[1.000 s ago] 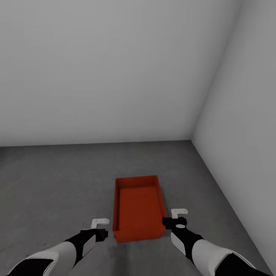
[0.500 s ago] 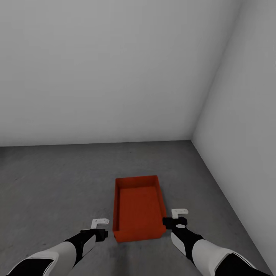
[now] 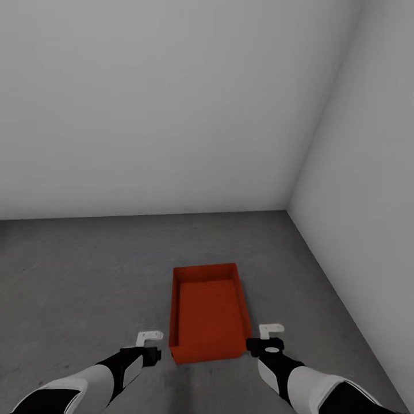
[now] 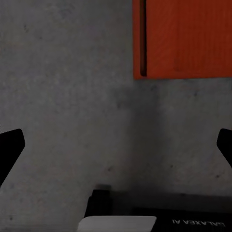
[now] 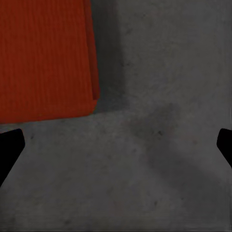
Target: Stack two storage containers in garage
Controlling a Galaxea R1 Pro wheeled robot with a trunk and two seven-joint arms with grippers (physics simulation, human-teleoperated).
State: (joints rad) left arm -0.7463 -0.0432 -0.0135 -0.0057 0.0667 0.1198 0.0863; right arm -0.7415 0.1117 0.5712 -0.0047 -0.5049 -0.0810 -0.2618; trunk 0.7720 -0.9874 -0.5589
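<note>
Orange-red rectangular open-top plastic bin (image 3: pixel 210 313) sat on the dark grey mottled concrete floor (image 3: pixel 80 276), near the corner where the white walls (image 3: pixel 172 103) met. Left gripper (image 3: pixel 148 338) and right gripper (image 3: pixel 270 331) flanked its near end, both spread wide, holding nothing, clear of the bin.

We see one orange-red storage container (image 3: pixel 209 313) sitting open-top on the dark grey concrete floor (image 3: pixel 86 276), its long side running away from us toward the white back wall (image 3: pixel 161 103). A second white wall (image 3: pixel 368 172) meets it at a corner on the right. The bin holds nothing. Our left end effector (image 3: pixel 148 337) hangs just beside the bin's near left corner and our right end effector (image 3: pixel 270 329) just beside its near right corner; neither touches it. Their fingers are spread wide.
</note>
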